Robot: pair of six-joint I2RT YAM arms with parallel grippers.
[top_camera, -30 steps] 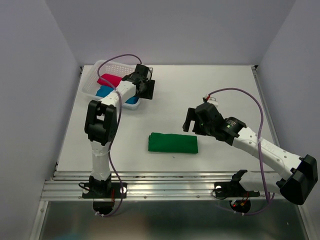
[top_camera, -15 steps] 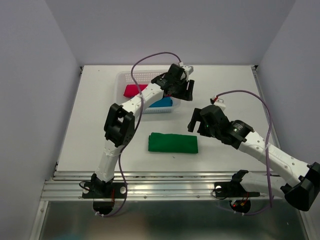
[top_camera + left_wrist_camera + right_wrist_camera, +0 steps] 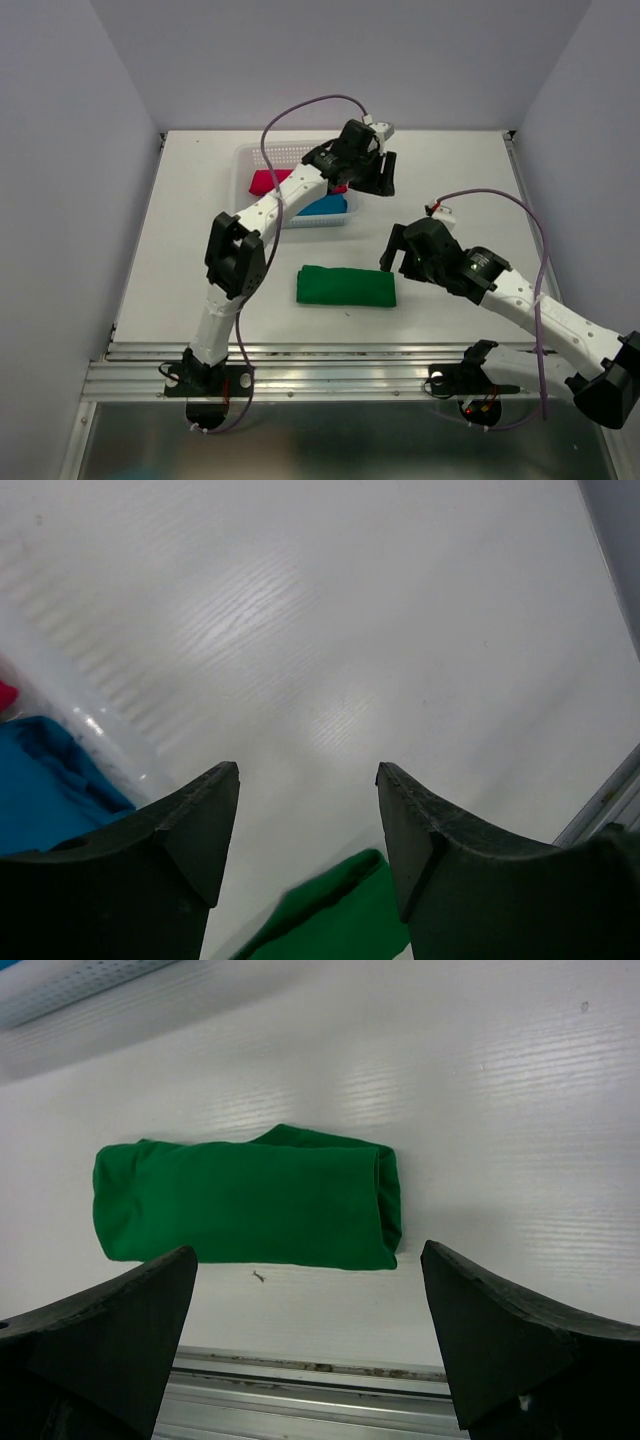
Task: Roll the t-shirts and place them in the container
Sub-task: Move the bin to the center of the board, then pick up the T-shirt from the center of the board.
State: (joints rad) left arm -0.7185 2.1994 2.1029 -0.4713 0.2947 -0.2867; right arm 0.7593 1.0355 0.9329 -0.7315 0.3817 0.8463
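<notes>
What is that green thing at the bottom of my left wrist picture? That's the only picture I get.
Observer: It's the green t-shirt, a neat bundle lying on the table.
Operator: And the blue bit on my left?
Observer: A blue t-shirt inside a white basket, with a pink t-shirt next to it.
Operator: Where's the other pincer?
Observer: The right pincer hovers open near the green bundle's right end, holding nothing.
</notes>
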